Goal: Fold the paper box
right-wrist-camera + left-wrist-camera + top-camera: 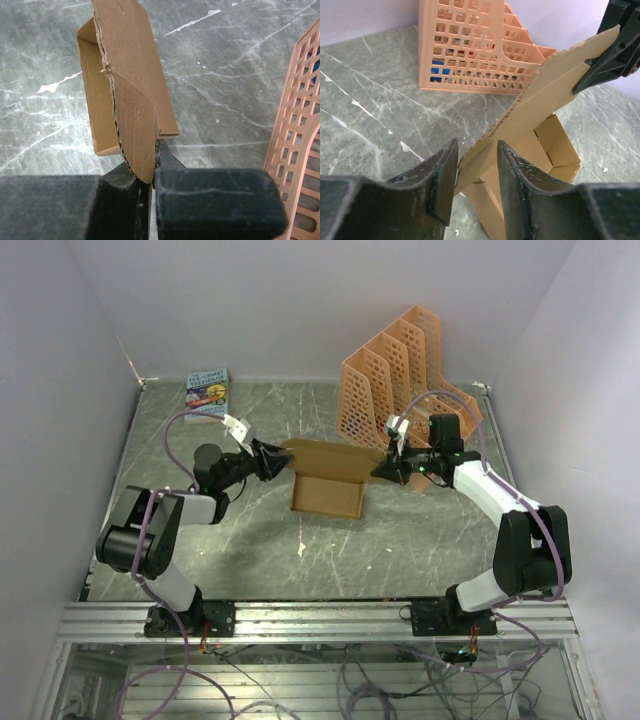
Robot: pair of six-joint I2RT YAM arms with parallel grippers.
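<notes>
The paper box point(326, 486) is a tan cardboard tray in the middle of the table, with one long flap raised above its far side. My left gripper point(274, 461) is at the flap's left end. In the left wrist view the fingers point(442, 175) stand apart and the flap's end point(485, 160) lies between them. My right gripper point(386, 468) is shut on the flap's rounded right end point(137, 135). In the right wrist view the open tray point(95, 100) sits beyond the flap.
An orange perforated file rack point(405, 380) stands at the back right, close behind my right arm, and shows again as the rack point(470, 50) in the left wrist view. A small printed book point(208, 392) lies at the back left corner. White walls close in the table.
</notes>
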